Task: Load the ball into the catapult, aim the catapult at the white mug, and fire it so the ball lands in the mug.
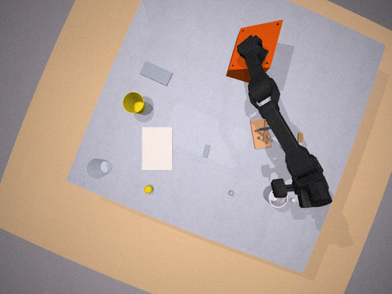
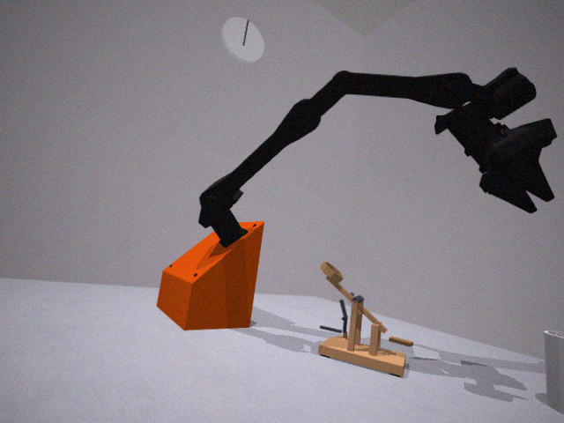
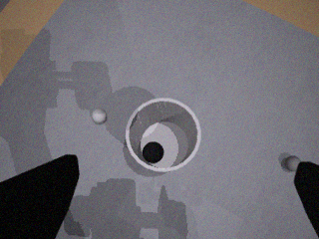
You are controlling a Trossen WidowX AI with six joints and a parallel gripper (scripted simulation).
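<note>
The white mug (image 1: 278,207) (image 2: 554,368) (image 3: 199,134) stands upright at the lower right of the top view. A black ball (image 3: 153,152) lies inside it, at its bottom, in the wrist view. The wooden catapult (image 1: 263,145) (image 2: 359,359) stands between the orange base and the mug. Its throwing arm is tilted with the cup (image 2: 331,271) raised, and no ball shows in the cup; the arm hides the cup in the top view. My gripper (image 2: 541,204) (image 3: 188,169) is open and empty, high above the table, with the mug below and between its fingers in the wrist view.
A white ball (image 1: 293,199) (image 3: 99,116) and a grey ball (image 1: 231,192) (image 3: 291,163) lie on either side of the mug. A small wooden block (image 1: 300,137) (image 2: 400,340) lies near the catapult. Farther left are a yellow cup (image 1: 133,101), yellow ball (image 1: 147,189), grey cup (image 1: 95,168) and white sheet (image 1: 156,148).
</note>
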